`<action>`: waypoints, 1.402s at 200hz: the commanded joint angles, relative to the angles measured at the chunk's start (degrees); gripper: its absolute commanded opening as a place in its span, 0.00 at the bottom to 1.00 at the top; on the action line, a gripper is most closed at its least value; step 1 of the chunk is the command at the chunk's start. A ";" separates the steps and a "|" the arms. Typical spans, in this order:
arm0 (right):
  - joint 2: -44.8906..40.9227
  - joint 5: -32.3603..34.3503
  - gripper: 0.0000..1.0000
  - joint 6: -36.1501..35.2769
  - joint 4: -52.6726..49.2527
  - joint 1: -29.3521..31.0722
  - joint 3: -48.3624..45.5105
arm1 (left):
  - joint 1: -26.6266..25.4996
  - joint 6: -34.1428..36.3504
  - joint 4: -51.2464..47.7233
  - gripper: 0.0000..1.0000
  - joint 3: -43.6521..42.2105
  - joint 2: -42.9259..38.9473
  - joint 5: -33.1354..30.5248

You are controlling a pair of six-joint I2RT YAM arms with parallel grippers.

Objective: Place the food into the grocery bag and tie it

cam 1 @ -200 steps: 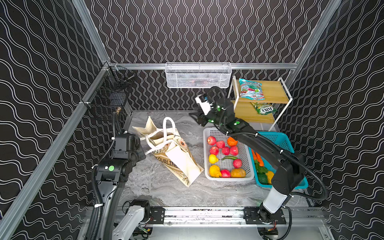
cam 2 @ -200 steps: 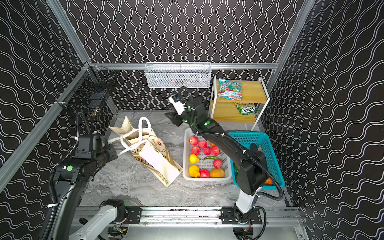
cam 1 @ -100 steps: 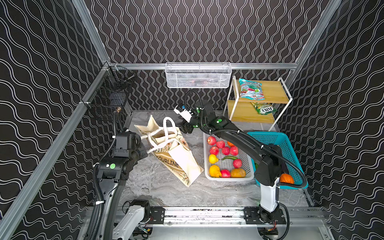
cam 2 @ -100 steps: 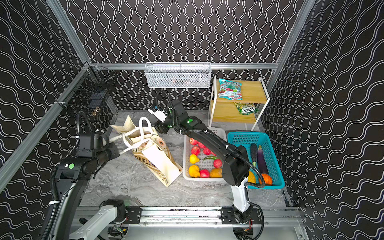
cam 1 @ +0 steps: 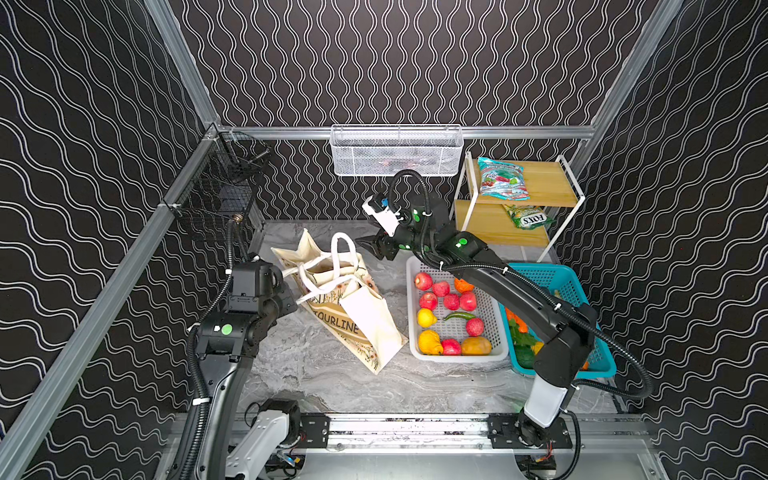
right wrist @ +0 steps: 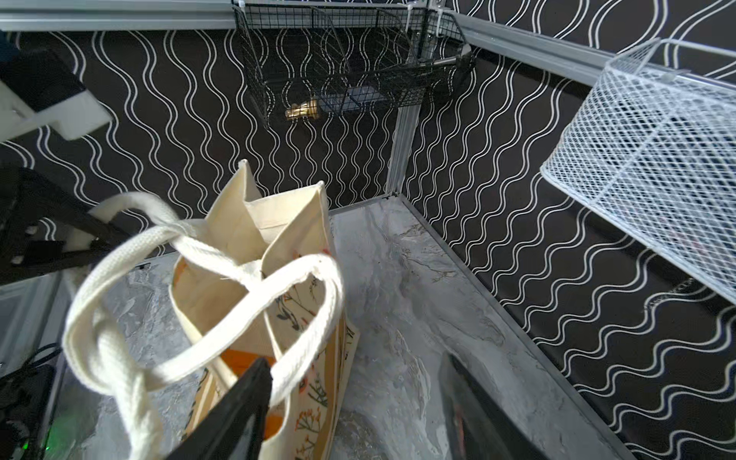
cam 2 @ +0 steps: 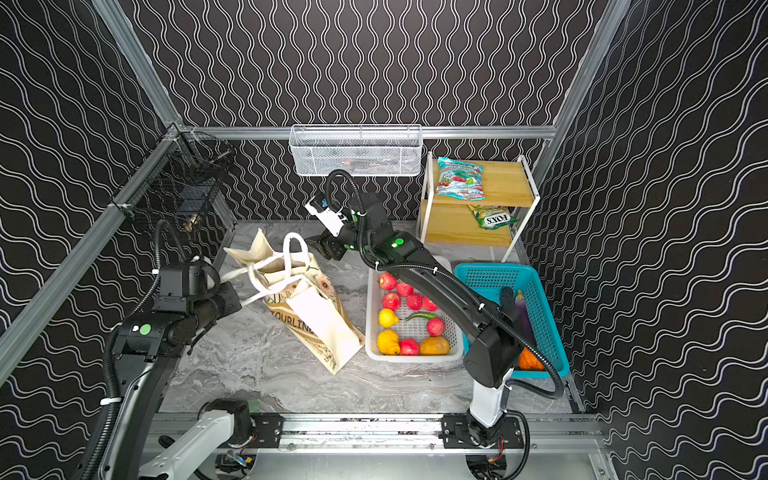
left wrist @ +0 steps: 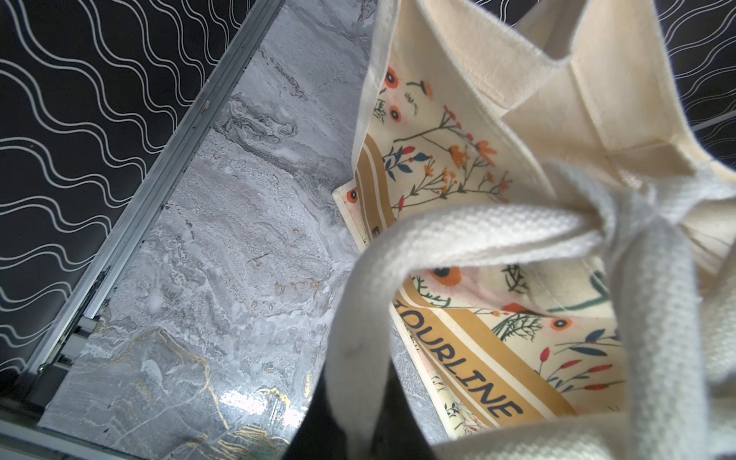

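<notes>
The left jaws are closed tight on a white strap handle (left wrist: 478, 227) of the grocery bag (cam 1: 357, 316). In the left wrist view the thick, coarse-woven webbing runs down between the black fingers (left wrist: 314, 442) and fills the gap. The right jaws stand wide and hold nothing. Their flat black fingers (right wrist: 239, 406) taper to wedges, and one lies beside a second loop of strap (right wrist: 332, 298); whether it touches the loop I cannot tell.

The two straps cross and wind round each other above the bag's mouth. The bag is stiff cream canvas with folded side gussets, printed with small orange and blue flowers and a tan band of dark letters. It leans tilted on the grey marble-patterned table (cam 1: 324, 374), with its mouth gaping. Something smooth and orange (right wrist: 243, 358) shows inside; I cannot tell what it is.

Just beside the bag's base is a white perforated plastic basket (cam 1: 457, 358) of round red, yellow and orange fruit. A teal mesh basket (cam 1: 573, 278) touches its far side. Behind, a wooden shelf (cam 1: 548, 187) in a white wire frame carries a glossy teal packet (cam 1: 500, 178) and, on the tier below, a crinkled FOX'S packet (cam 1: 528, 217).
</notes>
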 commanded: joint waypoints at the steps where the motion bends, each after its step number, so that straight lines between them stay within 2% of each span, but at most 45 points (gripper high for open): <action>1: 3.03 -2.73 0.68 0.12 -4.75 0.33 3.77 | -0.01 0.49 0.81 0.00 0.22 0.20 0.88; 64: 12.76 -1.94 0.69 1.55 -10.09 -0.02 13.28 | -0.01 0.62 0.59 0.00 1.07 0.34 1.15; 112: 17.81 -5.16 0.59 4.33 -12.96 -0.06 20.65 | -0.03 0.53 0.83 0.00 0.42 0.18 0.97; 123: 18.12 -4.34 0.60 4.81 -13.07 0.00 20.97 | 0.01 0.62 0.94 0.00 0.35 0.09 0.71; 150: 17.27 -1.48 0.72 6.23 -12.45 -0.02 19.74 | -0.04 0.79 1.25 0.00 0.15 0.14 0.53; 168: 17.77 -1.70 0.76 7.55 -13.94 -0.02 21.38 | -0.01 0.71 1.79 0.00 -0.26 0.23 0.85; 207: 20.29 -1.56 0.71 8.31 -19.42 0.84 26.82 | -0.01 0.53 3.85 0.00 -1.05 0.32 3.06; 232: 20.95 -0.45 0.68 8.67 -20.01 1.47 27.42 | -0.04 0.09 4.99 0.04 -1.38 0.85 5.16; 248: 21.99 0.99 0.62 8.50 -20.73 1.51 28.55 | -0.06 0.00 5.42 0.03 -1.36 1.08 5.63; 259: 22.49 1.82 0.54 8.49 -20.77 1.43 29.10 | -0.06 0.00 5.55 0.01 -1.35 1.18 5.78; 280: 22.17 3.33 0.20 9.81 -19.05 0.77 28.59 | -0.10 0.00 5.44 0.00 -1.13 1.20 5.02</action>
